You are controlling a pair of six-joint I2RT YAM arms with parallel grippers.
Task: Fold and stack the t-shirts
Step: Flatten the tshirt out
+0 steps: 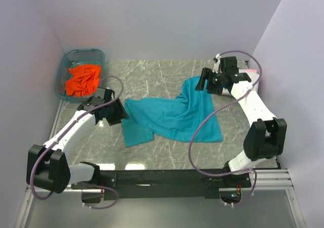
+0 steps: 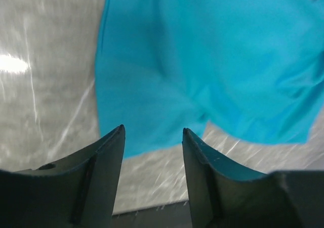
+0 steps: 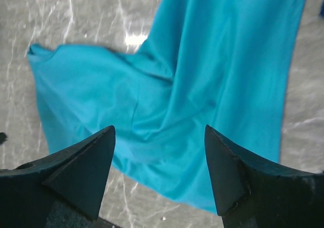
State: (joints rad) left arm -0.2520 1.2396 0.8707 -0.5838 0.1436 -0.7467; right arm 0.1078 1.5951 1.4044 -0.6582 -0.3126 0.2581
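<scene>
A teal t-shirt (image 1: 174, 116) lies spread and partly crumpled on the marble table. It also shows in the left wrist view (image 2: 202, 66) and the right wrist view (image 3: 202, 86). An orange t-shirt (image 1: 83, 80) lies bunched inside a translucent blue tub (image 1: 65, 75) at the back left. My left gripper (image 1: 117, 112) is open and empty, just left of the teal shirt's left edge; in its own view (image 2: 153, 132) the jaws stand apart with the shirt showing between them. My right gripper (image 1: 203, 80) is open and empty, raised above the shirt's far right corner (image 3: 159, 129). A sliver of pink (image 1: 251, 72) shows behind the right arm.
The marble table top (image 1: 152, 76) is bounded by pale walls at the back and sides. The black base rail (image 1: 162, 177) runs along the near edge. Cables loop from both arms over the table.
</scene>
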